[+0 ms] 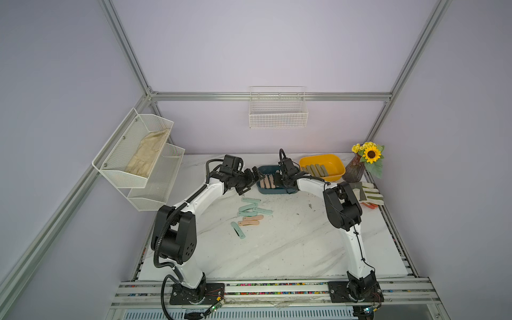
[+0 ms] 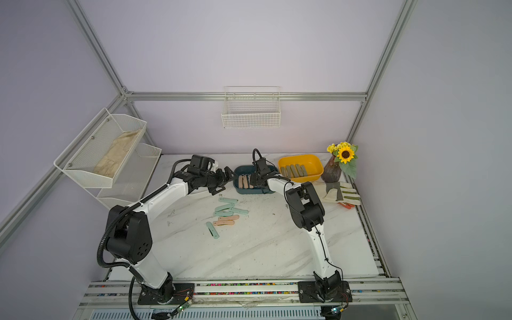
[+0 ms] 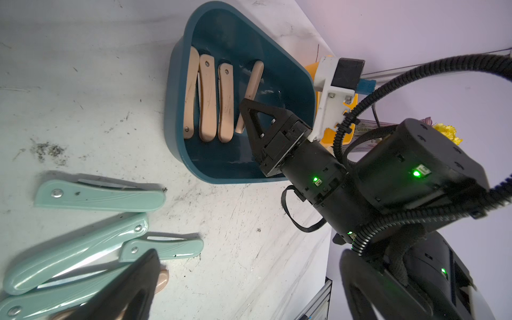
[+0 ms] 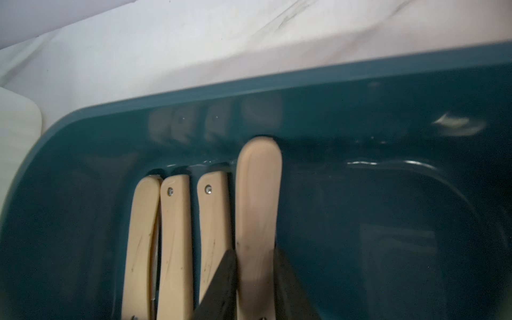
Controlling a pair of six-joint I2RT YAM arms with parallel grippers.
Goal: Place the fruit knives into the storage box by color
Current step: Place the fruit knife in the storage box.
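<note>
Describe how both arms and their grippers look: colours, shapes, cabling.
The left arm and right arm have white tubular links between bulky black joint housings. A ribbed black conduit loops along the left; a thin black cable runs down the right. The left gripper and right gripper are black, with triangular open-frame fingers. Green lights glow on the right arm's joints.

Right gripper [image 2: 253, 181] sits in the teal box [image 2: 243, 167], peach knives [image 2: 243, 182] just beside it. Left gripper [image 2: 226, 180], jaws wide, hovers outside; mint knives [image 2: 225, 207] lie near it on the surface [image 2: 263, 249].
</note>
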